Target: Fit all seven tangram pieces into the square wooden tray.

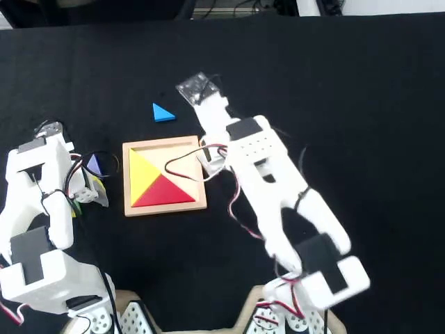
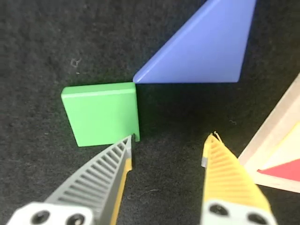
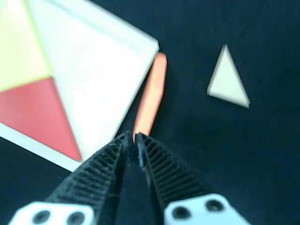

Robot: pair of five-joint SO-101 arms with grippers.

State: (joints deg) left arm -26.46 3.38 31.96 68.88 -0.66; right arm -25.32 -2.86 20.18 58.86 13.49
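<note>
The square wooden tray [image 1: 165, 144] holds a yellow triangle [image 1: 142, 170] and a red triangle [image 1: 165, 191]; the rest of its floor is bare. My left gripper [image 2: 171, 140] is open over the black cloth, left of the tray. A green square [image 2: 103, 112] lies by its grey fingertip and a violet-blue triangle [image 2: 206, 51] just beyond. My right gripper [image 3: 135, 138] is shut, its tips at the near end of an orange piece [image 3: 152, 93] lying along the tray's outer right edge. A small pale triangle [image 3: 227, 77] lies farther out on the cloth. A blue triangle [image 1: 163, 113] lies beyond the tray.
The right arm [image 1: 278, 195] stretches from the front right across to the tray's right side and covers the cloth there. The left arm [image 1: 35, 209] stands at the table's left edge. Black cloth spreads wide at the back and far right.
</note>
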